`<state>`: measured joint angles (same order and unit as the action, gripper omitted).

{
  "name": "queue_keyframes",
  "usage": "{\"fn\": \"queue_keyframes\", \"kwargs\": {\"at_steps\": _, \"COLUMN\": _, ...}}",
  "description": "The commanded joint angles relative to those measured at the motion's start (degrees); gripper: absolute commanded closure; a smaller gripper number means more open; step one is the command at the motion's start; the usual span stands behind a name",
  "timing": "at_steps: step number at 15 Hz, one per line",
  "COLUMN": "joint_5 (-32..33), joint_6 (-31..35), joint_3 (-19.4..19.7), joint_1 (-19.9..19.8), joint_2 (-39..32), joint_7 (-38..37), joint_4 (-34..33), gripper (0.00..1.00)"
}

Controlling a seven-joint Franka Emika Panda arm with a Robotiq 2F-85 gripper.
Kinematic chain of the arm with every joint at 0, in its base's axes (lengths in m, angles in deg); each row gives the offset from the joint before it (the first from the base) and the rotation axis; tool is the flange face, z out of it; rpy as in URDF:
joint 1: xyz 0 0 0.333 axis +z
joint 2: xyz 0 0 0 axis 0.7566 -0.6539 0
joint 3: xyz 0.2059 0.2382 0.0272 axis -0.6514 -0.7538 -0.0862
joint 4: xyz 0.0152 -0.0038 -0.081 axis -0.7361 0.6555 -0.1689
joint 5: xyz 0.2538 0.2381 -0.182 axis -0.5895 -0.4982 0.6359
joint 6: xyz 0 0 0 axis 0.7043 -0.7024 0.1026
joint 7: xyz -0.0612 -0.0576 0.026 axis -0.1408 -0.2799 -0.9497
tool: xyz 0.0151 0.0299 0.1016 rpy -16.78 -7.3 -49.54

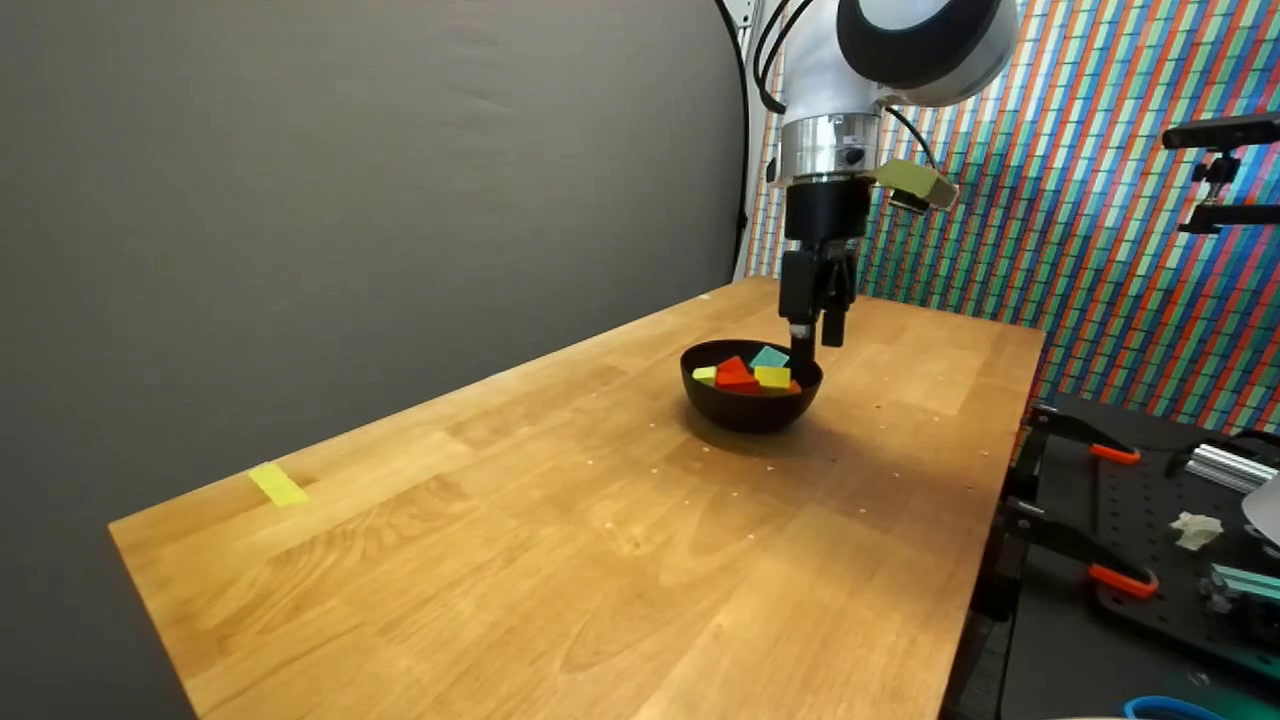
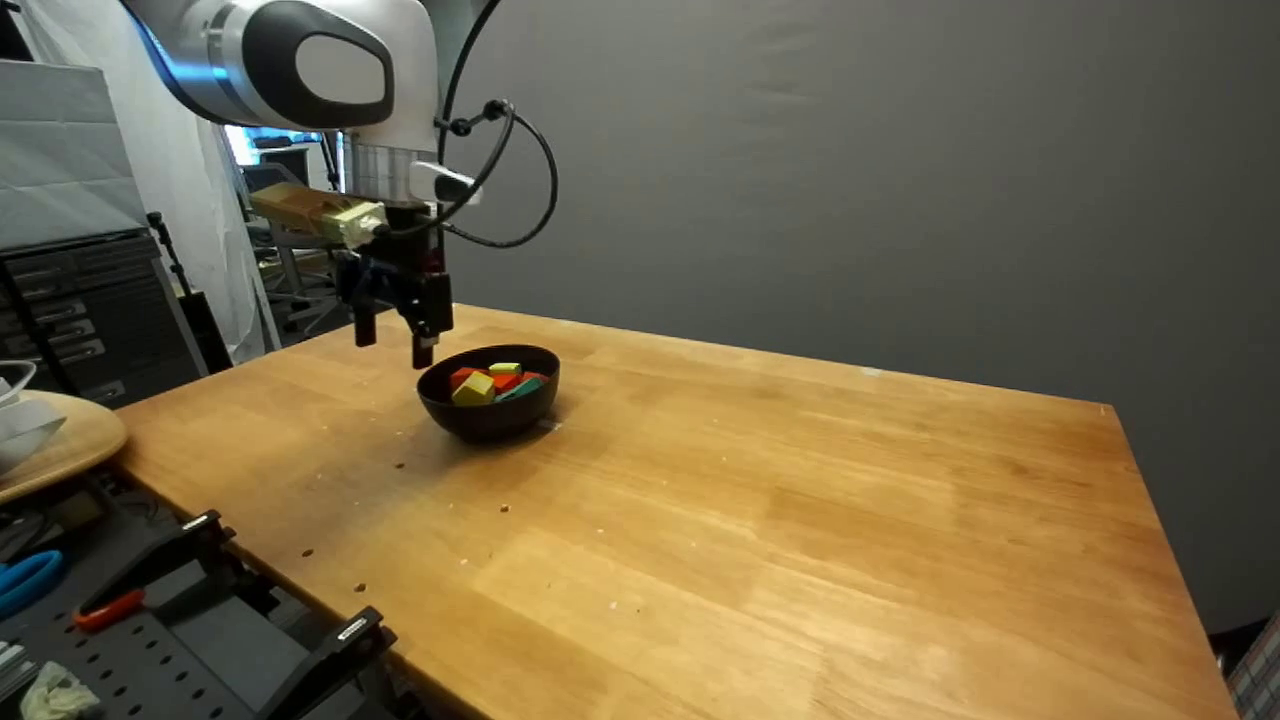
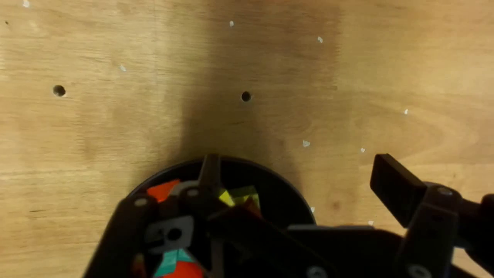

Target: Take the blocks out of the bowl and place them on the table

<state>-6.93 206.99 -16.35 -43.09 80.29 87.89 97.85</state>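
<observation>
Blocks (image 2: 507, 382), several, red, yellow, orange and teal-green: heaped loose inside the bowl (image 2: 490, 425), lower than the end effector (image 2: 394, 350) and to one side of its centre; exact count not to be had, some being hidden. Bowl, one, round, black: upright, its rim close to one finger of the end effector. End effector, one: jaws spread to full width, nothing held; in the wrist view one finger (image 3: 210, 173) covers part of the bowl, its partner lies outside the rim; whether the nearer fingertip touches the rim or dips below it cannot be told. Tabletop (image 2: 800, 520), wood-grain: beneath the end effector and reaching well out beyond it. Flat yellow scrap (image 1: 278, 484), one: on the tabletop in an exterior view, well apart from the end effector. Step in hand, by judgement: lining up for a grasp, setting down yet to come. Next move, by judgement: a sideways shift toward the bowl's middle so both fingers straddle one block, then descent and closing; lowering from the present spot risks pressing a finger on the rim.
</observation>
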Motion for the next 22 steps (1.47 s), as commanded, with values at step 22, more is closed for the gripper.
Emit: {"fn": "queue_keyframes", "kwargs": {"at_steps": 22, "joint_5": 9.12, "joint_6": 17.81, "joint_3": 1.56, "joint_1": -1.5, "joint_2": -11.43, "joint_7": 19.21, "joint_4": -5.4, "gripper": 0.0}}
